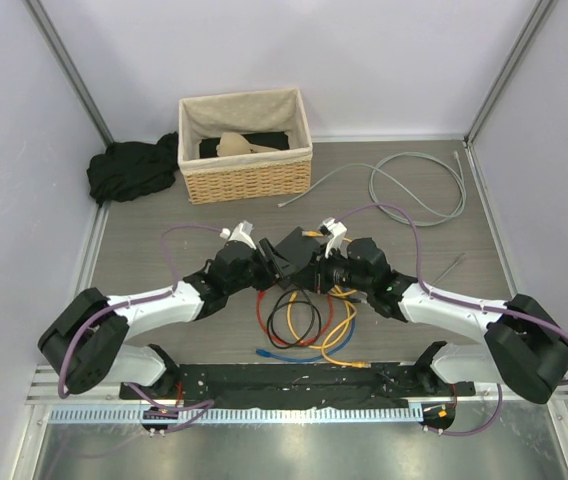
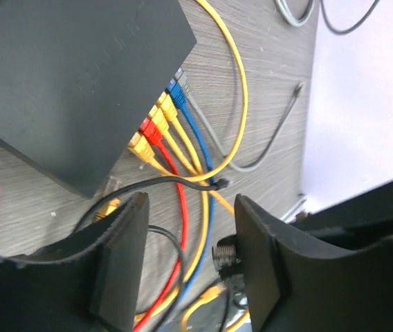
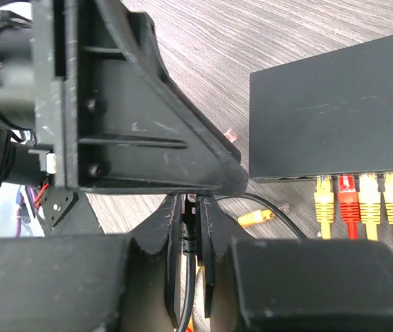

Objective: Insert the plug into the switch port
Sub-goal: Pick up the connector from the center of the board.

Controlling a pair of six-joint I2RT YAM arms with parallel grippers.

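The right gripper point(image 3: 191, 202) is clamping a black cable point(image 3: 189, 277) beside the switch point(image 3: 335, 111) near the middle of the desk point(image 3: 203, 55); the left gripper point(image 2: 193, 207) is hovering, jaws apart.

Left arm point(image 1: 154, 300) and right arm point(image 1: 454, 310) angled inward; left jaws apart, right jaws pinched.

Basket point(image 1: 246, 178) behind switch point(image 1: 286, 257); cable coil point(image 1: 309, 322) before switch; cloth point(image 1: 129, 170) left of basket.
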